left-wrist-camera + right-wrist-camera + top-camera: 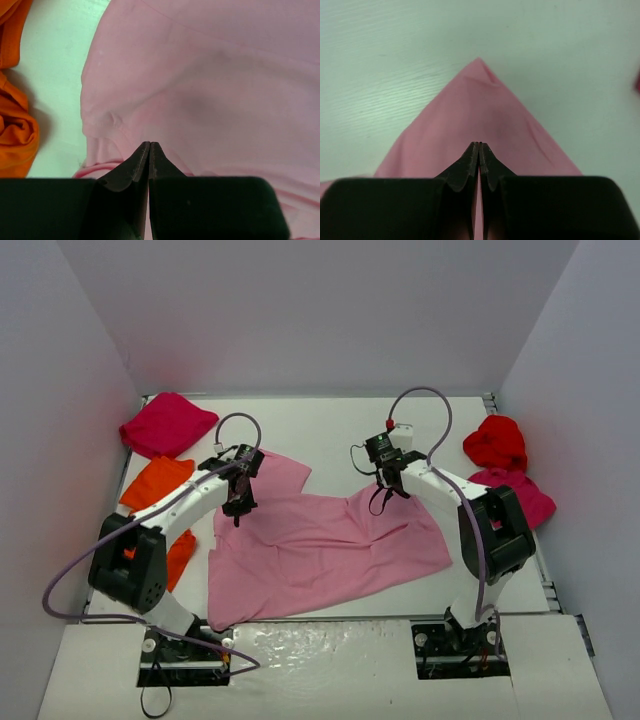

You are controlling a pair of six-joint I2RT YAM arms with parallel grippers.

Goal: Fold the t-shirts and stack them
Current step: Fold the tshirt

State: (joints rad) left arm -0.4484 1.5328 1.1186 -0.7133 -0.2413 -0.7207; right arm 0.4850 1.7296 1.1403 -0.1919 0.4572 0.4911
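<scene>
- Two claws in the top view: left claw (238,502) and right claw (385,492) are both shut and empty above the light pink t-shirt (320,545), which spreads between and nearward of them.
- Left wrist: the jaws are pressed together with cloth lying loose below their tips, not pinched. An orange t-shirt (17,130) lies left of the claw.
- Right wrist: the jaws are shut on nothing above the shirt, near a pointed corner, with bare table (420,45) beyond. Grip the shirt, then lift both claws evenly and keep the cloth taut so the fold lands square.
</scene>
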